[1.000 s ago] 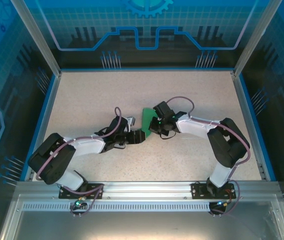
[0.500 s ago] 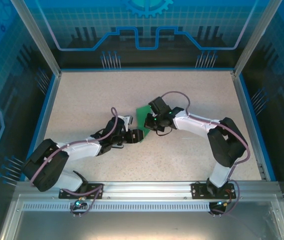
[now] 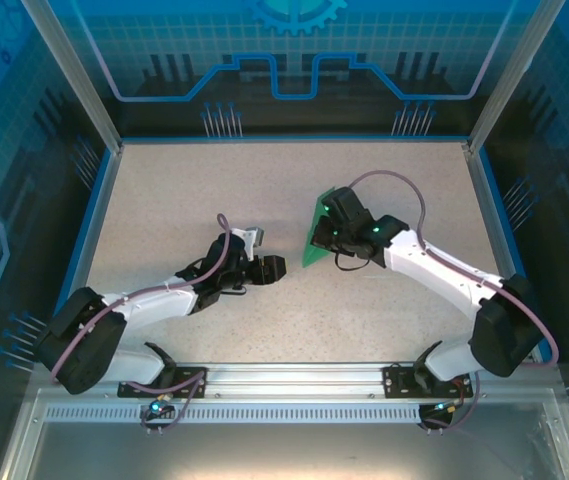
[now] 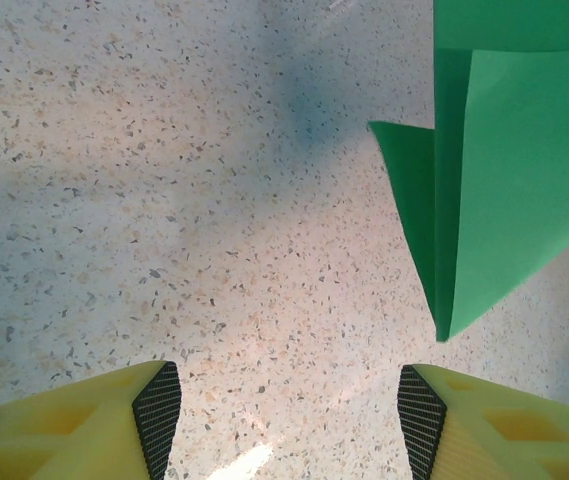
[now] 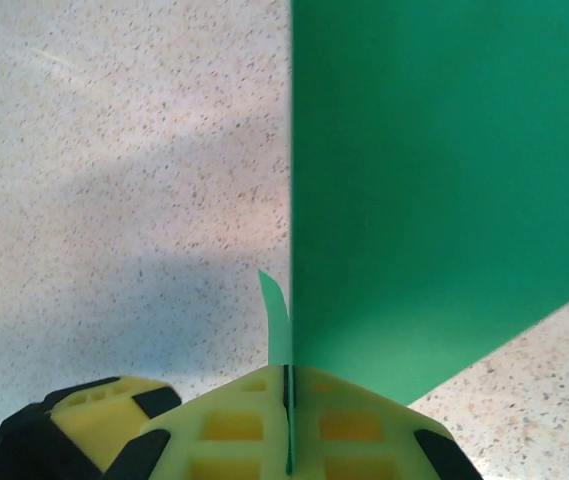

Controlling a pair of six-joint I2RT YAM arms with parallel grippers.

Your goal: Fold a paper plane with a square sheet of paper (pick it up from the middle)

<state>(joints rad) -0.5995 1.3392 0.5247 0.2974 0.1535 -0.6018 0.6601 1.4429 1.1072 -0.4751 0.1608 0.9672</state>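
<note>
Right claw (image 5: 289, 400): closed, gripping the folded green sheet (image 5: 444, 200). In my right wrist view the two yellow fingers (image 5: 359, 430) meet with no gap, and the paper's lower edge is pinched in the seam between them.

- From the pinch the sheet stands straight ahead of this claw, on edge, as one broad flat panel to the right of the seam.
- A small curled sliver of the same paper sticks out just left of the seam, touching the fingertips.
- The far right edge of the panel is cut at a slant.

Top view: right claw (image 3: 324, 238) holds the sheet (image 3: 312, 250) upright over the tabletop (image 3: 214, 190). I cannot tell whether its lower tip touches the surface.

Left claw (image 4: 284, 400): open and empty.

- The black ribbed pads (image 4: 159, 410) stand well apart, with bare speckled tabletop (image 4: 164, 200) between them.
- The sheet (image 4: 504, 180) hangs ahead of this claw and to its right, apart from both fingers.
- From here it shows layers: a narrow flap on the left, a fold line, and a wider panel running down to a point.

Top view: left claw (image 3: 272, 268) sits low, just left of the sheet and near the right claw, not touching either.
</note>
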